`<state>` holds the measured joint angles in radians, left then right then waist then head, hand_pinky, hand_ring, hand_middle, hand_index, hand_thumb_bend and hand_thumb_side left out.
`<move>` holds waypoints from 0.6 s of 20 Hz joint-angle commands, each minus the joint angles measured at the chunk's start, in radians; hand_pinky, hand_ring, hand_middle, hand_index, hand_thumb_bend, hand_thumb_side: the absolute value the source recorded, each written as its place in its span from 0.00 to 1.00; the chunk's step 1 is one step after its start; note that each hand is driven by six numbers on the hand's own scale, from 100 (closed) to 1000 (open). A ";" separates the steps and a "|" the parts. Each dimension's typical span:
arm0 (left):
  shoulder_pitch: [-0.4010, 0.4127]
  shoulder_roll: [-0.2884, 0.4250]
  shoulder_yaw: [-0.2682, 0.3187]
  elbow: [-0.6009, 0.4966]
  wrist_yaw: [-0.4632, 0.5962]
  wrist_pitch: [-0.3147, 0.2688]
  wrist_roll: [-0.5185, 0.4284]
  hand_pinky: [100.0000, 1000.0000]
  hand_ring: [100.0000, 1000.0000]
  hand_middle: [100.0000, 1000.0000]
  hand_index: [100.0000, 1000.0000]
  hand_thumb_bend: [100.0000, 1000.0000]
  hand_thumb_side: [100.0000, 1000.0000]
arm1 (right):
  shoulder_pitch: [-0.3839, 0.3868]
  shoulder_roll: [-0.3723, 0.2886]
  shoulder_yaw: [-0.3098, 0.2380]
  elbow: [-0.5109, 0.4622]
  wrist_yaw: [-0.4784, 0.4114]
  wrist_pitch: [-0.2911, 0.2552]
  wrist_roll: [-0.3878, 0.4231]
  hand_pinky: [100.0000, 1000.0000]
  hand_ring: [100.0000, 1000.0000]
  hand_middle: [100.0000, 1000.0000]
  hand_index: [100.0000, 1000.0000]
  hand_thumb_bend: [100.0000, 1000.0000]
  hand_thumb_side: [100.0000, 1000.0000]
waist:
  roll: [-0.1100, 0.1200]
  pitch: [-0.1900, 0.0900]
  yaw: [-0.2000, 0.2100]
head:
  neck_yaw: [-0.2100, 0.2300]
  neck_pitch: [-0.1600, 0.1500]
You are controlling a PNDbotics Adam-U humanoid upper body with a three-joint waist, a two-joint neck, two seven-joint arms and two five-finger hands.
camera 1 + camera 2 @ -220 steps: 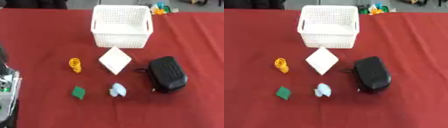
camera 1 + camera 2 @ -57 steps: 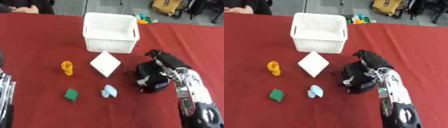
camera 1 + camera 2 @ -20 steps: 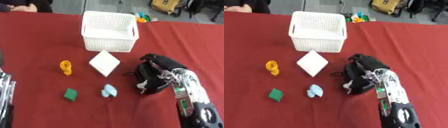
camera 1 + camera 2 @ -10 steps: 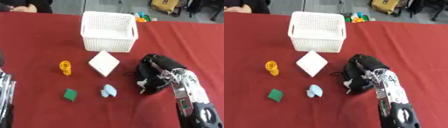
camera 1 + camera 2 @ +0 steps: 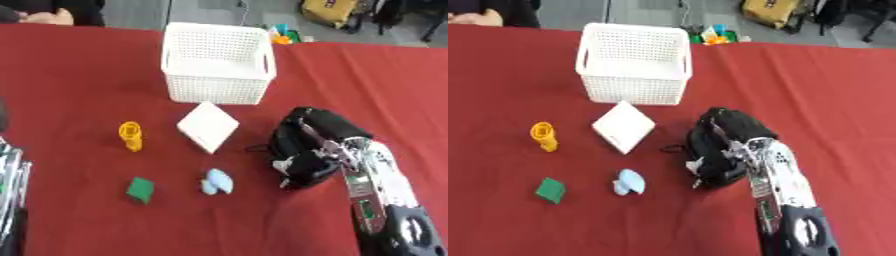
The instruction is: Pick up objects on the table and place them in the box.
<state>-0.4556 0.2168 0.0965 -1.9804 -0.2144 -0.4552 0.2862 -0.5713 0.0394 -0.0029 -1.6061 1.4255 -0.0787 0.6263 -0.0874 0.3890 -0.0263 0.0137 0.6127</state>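
Step in hand: the right hand (image 5: 325, 150) is closing over the black pouch (image 5: 308, 142), fingers curled around its near end, so the grasp looks like it is being made.
Pouch position: lying on the counter (image 5: 79, 75) toward the right edge, nearer than the white box (image 5: 217, 62).
Next move: lifting it and carrying it over the box rim.
Waiting: white square (image 5: 208, 126), yellow piece (image 5: 130, 135), green piece (image 5: 140, 189), pale blue piece (image 5: 215, 181).
Left hand: not showing.

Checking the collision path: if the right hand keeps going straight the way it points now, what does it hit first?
The right hand points up-table and slightly left, already curled on the black pouch. Beyond the pouch, the line probably reaches the white basket, near its right corner, though depth is hard to judge.
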 commanded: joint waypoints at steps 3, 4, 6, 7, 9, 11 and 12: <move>-0.017 0.000 0.004 -0.020 -0.004 0.002 0.005 0.52 0.49 0.46 0.67 0.04 0.90 | -0.006 -0.016 0.006 -0.009 -0.014 0.005 -0.025 0.00 0.69 0.77 0.67 0.23 0.00 | 0.004 -0.015 0.000 | -0.002 -0.010; -0.017 0.000 0.004 -0.020 -0.004 0.003 0.005 0.52 0.49 0.46 0.67 0.04 0.90 | -0.006 -0.018 0.006 -0.012 -0.015 0.006 -0.029 0.00 0.69 0.76 0.67 0.22 0.00 | 0.003 -0.016 0.001 | -0.002 -0.009; -0.017 0.000 0.005 -0.020 -0.004 0.003 0.007 0.52 0.48 0.46 0.67 0.04 0.90 | -0.007 -0.021 0.005 -0.017 -0.016 0.009 -0.039 0.00 0.69 0.75 0.65 0.18 0.00 | 0.002 -0.016 0.001 | -0.002 -0.009; -0.017 0.000 0.005 -0.020 -0.004 0.003 0.007 0.52 0.48 0.45 0.67 0.04 0.90 | -0.007 -0.022 0.005 -0.018 -0.015 0.010 -0.044 0.00 0.68 0.75 0.64 0.17 0.00 | 0.001 -0.016 0.002 | -0.002 -0.009; -0.017 0.001 0.005 -0.020 -0.004 0.003 0.009 0.52 0.48 0.45 0.67 0.04 0.90 | -0.006 -0.022 0.006 -0.020 -0.013 0.013 -0.051 0.00 0.66 0.69 0.61 0.13 0.00 | 0.001 -0.016 0.002 | -0.002 -0.009; -0.017 0.000 0.004 -0.020 -0.004 0.003 0.008 0.52 0.48 0.45 0.67 0.04 0.90 | -0.007 -0.025 0.006 -0.025 0.000 0.017 -0.070 0.00 0.65 0.63 0.57 0.10 0.00 | -0.001 -0.016 0.002 | -0.003 -0.010; -0.017 0.000 0.004 -0.020 -0.004 0.003 0.009 0.53 0.48 0.45 0.67 0.04 0.90 | -0.007 -0.026 0.007 -0.028 0.009 0.018 -0.082 0.00 0.64 0.59 0.55 0.08 0.00 | -0.001 -0.016 0.002 | -0.003 -0.010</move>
<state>-0.4564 0.2167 0.0965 -1.9804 -0.2146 -0.4508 0.2905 -0.5712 0.0314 0.0014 -1.6075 1.4219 -0.0631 0.5587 -0.0935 0.3894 -0.0247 0.0136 0.6127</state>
